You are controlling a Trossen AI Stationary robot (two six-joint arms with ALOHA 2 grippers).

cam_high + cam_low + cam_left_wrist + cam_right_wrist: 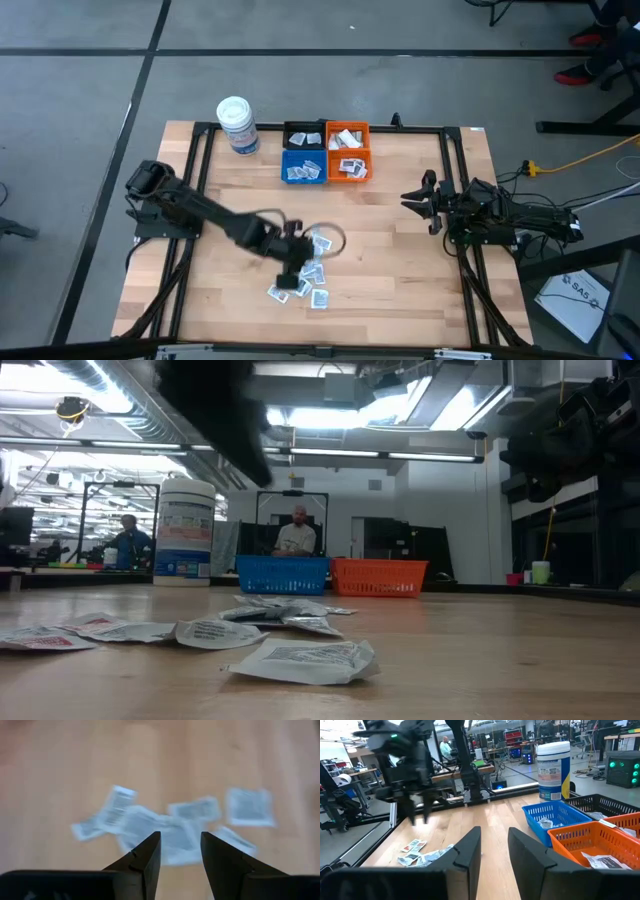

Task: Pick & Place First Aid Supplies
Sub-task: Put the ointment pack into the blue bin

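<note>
Several packets (306,272) lie loose at the table's six o'clock, others already binned at twelve o'clock in the blue bin (303,166), while the left gripper (289,274) hovers part-open and empty above them.

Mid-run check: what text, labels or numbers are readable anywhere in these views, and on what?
"SAS": seems to read so on the white sheet on the floor, right of the table; uncertain.
White tub: printed label, too small to read.
Sachets on the table: printed lines, too blurred to read.
Packets in the orange bin: print unreadable.
Nothing else legible.
</note>
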